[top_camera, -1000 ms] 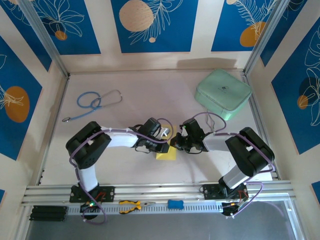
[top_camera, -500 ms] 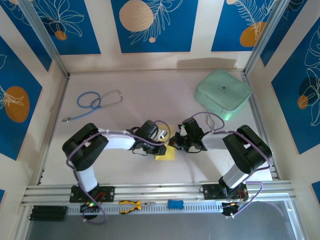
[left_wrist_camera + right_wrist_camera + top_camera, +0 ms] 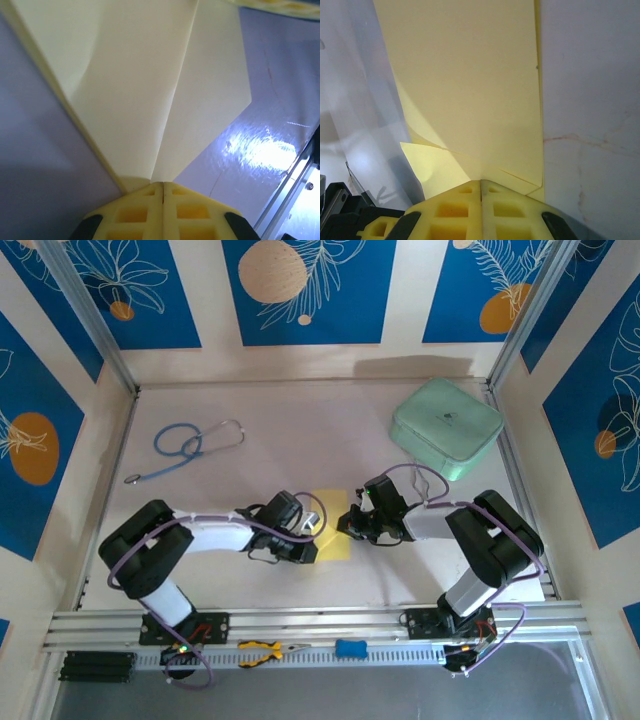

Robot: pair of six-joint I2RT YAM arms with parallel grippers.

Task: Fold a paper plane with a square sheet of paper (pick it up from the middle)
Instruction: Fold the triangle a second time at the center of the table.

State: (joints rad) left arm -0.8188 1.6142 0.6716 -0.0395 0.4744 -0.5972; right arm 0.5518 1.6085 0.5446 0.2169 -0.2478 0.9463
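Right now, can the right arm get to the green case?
Probably, yes. The mint-green case sits near the right gripper with bare table between. But that gripper is shut on the yellow paper, so it would have to let go first.

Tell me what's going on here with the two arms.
Both arms are working on the yellow paper at mid-table. The left fingers are shut on its left side, and the right fingers are shut on its right side. The paper shows creases and a folded flap but is not yet a plane. The mint case and stethoscope lie apart at the back.
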